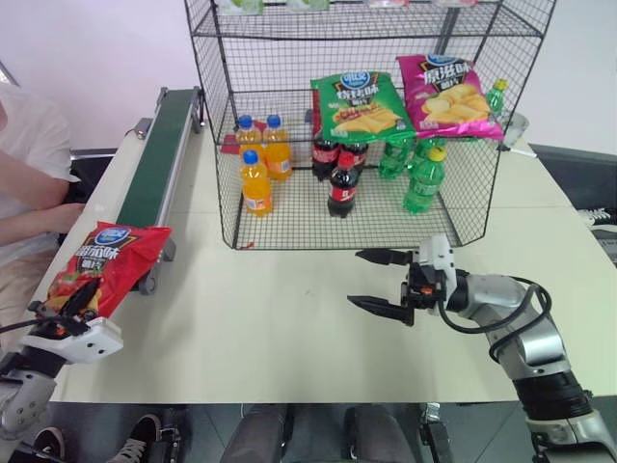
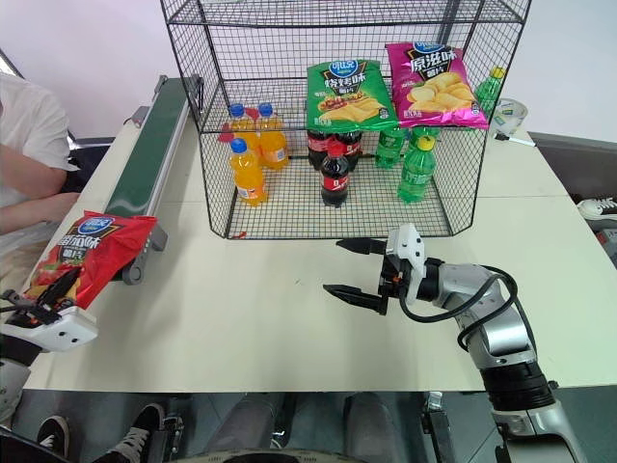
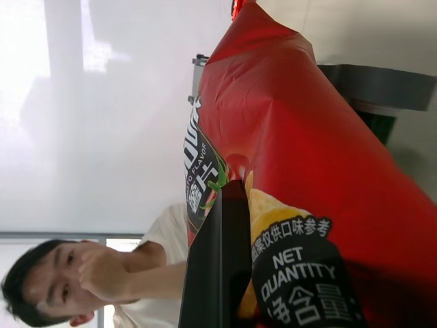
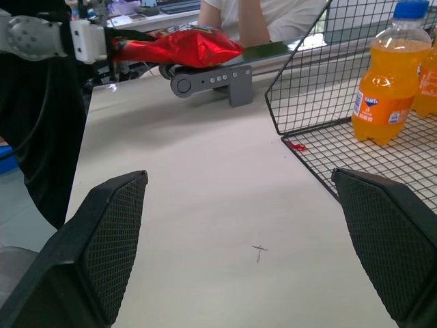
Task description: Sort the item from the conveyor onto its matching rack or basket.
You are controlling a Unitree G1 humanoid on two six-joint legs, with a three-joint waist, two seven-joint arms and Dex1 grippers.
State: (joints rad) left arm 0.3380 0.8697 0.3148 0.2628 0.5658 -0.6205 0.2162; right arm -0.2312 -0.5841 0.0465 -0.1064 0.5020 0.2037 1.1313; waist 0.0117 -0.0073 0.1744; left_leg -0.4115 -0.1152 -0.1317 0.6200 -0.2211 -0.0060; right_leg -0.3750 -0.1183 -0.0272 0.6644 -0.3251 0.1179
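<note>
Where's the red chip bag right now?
In the left eye view, the red chip bag is at the near end of the conveyor, on the robot's left, clamped in the left gripper.

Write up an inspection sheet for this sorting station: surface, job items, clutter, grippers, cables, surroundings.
Surface: pale table, bare in front of the rack.
Job items: red chip bag held at the near end of the conveyor; wire rack at the back of the table.
Clutter: the rack's lowest tier holds orange soda bottles, cola bottles and green bottles, with a green chip bag and a magenta chip bag above them.
Grippers: left gripper shut on the red chip bag; right gripper open, hovering over the table, holding nothing.
Cables: black cable looped along the right arm.
Surroundings: a person seated beside the conveyor.
</note>
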